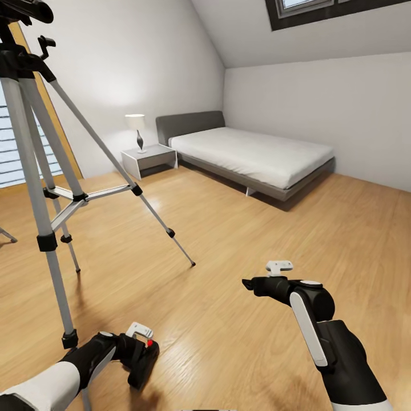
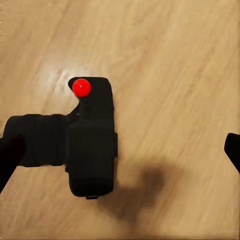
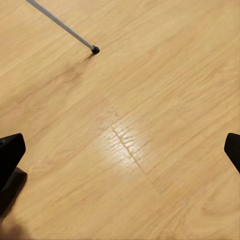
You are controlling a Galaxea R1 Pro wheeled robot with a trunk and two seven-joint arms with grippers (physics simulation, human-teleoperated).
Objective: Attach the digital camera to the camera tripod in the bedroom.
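Left tool (image 1: 138, 359) wide open around digital camera (image 1: 144, 363) above wood floor (image 1: 228, 240), camera tripod (image 1: 51, 194) beside it, right tool (image 1: 249, 283) apart and empty

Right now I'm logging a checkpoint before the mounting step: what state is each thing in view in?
digital camera: off the tripod, held low over the floor in the left claw.
camera tripod: standing, legs spread, head bare.
left claw: wide open around the camera.
right claw: open, holding nothing.
bedside lamp: lit, on the nightstand.
bed: bare mattress, no bedding.
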